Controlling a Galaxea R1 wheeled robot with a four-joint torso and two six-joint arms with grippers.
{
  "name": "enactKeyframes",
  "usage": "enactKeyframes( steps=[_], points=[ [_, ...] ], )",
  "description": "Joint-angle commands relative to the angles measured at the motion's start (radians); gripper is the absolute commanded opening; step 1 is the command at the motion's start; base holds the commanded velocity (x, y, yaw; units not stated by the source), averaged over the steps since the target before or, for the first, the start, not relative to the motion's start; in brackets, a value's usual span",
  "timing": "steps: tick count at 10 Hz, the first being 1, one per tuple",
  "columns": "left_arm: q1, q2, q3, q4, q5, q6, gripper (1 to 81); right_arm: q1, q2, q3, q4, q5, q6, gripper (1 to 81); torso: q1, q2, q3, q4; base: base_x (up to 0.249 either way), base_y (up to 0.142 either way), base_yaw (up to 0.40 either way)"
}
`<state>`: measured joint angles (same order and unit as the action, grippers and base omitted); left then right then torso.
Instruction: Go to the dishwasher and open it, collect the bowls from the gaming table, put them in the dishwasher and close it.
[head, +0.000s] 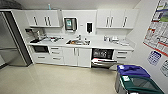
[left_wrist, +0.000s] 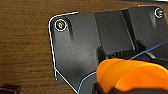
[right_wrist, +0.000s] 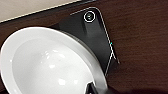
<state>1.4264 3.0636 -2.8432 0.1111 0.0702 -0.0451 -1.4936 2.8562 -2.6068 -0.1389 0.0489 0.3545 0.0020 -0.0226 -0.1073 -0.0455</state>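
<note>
The dishwasher (head: 102, 58) stands across the room under the white counter, right of the sink. Its steel door (head: 103, 63) hangs partly lowered and the dark racked inside shows. In the left wrist view an orange bowl (left_wrist: 130, 75) sits close to the camera, with my left gripper (left_wrist: 100, 88) shut on its rim above the robot's dark plate. In the right wrist view a glossy white bowl (right_wrist: 47, 65) is held the same way, my right gripper (right_wrist: 92, 88) shut on its edge. The gaming table is out of view.
A steel fridge (head: 12, 42) stands at the left end of the counter. The sink (head: 78, 42) is mid-counter, with white cabinets above. A blue-lidded bin (head: 131, 71) and a green-lidded bin (head: 142, 86) stand by the right wall, near the dishwasher. Pale floor (head: 55, 80) lies between.
</note>
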Motion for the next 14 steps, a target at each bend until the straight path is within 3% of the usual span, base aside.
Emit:
enactKeyframes(
  steps=[1, 14],
  points=[
    [-0.043, 0.000, -0.005, 0.007, 0.060, 0.008, 1.0, 0.037, -0.019, 0.002, -0.007, -0.052, -0.003, 1.0, 0.000, 0.000, 0.000, 0.000, 0.140, 0.000, 0.000],
    [-0.043, -0.002, -0.005, 0.007, 0.060, 0.008, 1.0, 0.035, -0.015, 0.002, -0.007, -0.050, -0.003, 1.0, 0.000, 0.000, 0.000, 0.000, 0.139, 0.000, 0.000]
  ],
)
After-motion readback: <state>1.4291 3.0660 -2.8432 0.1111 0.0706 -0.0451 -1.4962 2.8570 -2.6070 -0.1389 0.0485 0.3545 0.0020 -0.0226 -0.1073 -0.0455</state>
